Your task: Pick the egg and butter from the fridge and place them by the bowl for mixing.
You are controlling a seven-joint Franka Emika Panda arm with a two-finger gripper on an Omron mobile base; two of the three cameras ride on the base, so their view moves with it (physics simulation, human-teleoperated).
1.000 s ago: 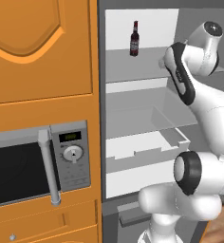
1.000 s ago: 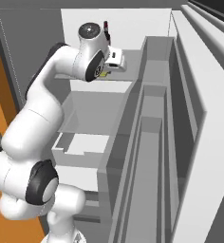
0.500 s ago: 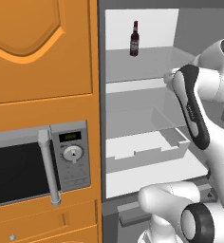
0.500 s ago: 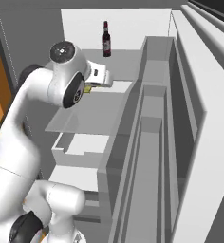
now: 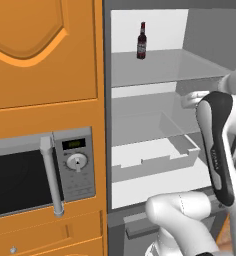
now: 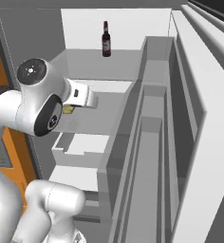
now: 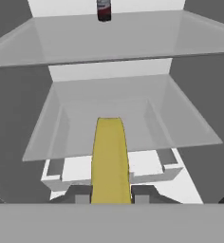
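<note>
I am holding the butter [image 7: 110, 159] between the closed fingertips of the gripper [image 7: 109, 195]; the yellow stick is pointing straight ahead of the hand, into the open fridge [image 5: 155, 150]. The pale drawer [image 7: 159, 173] is lying just below and beyond the tips, a grey shelf [image 7: 118, 128] ahead of them. A dark bottle [image 6: 106, 39] is standing on the upper shelf, well above the hand. In the right base view I am seeing what is probably the butter as a yellow sliver beside the wrist.

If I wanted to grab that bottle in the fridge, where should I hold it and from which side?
Probably the bottle's body at the label, coming straight in from the open front of the fridge. It stands upright near the back of the top shelf, with nothing beside it, so fingers could close on its two sides.
</note>
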